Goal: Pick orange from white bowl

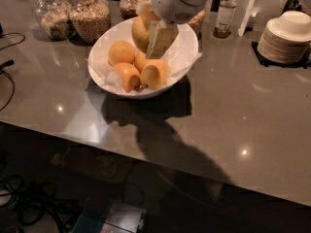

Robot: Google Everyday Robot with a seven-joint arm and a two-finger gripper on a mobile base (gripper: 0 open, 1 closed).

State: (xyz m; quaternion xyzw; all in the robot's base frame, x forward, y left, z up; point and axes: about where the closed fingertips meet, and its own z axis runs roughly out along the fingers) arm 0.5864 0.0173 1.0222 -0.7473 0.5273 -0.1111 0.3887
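The white bowl (181,57) stands on the grey counter, lined with crumpled white paper. Several oranges lie in it, among them one at the left (121,52) and one at the front (154,74). My gripper (148,33) hangs over the bowl's far half, shut on the orange (140,33), which is held above the other fruit. One pale finger (159,39) covers the orange's right side. The white arm comes down from the top of the view.
Glass jars of grain (91,18) stand behind the bowl at the back left. A small bottle (225,16) and a stack of small white dishes (285,38) stand at the back right. Cables (6,67) lie at the left edge. The counter's front edge runs below the bowl.
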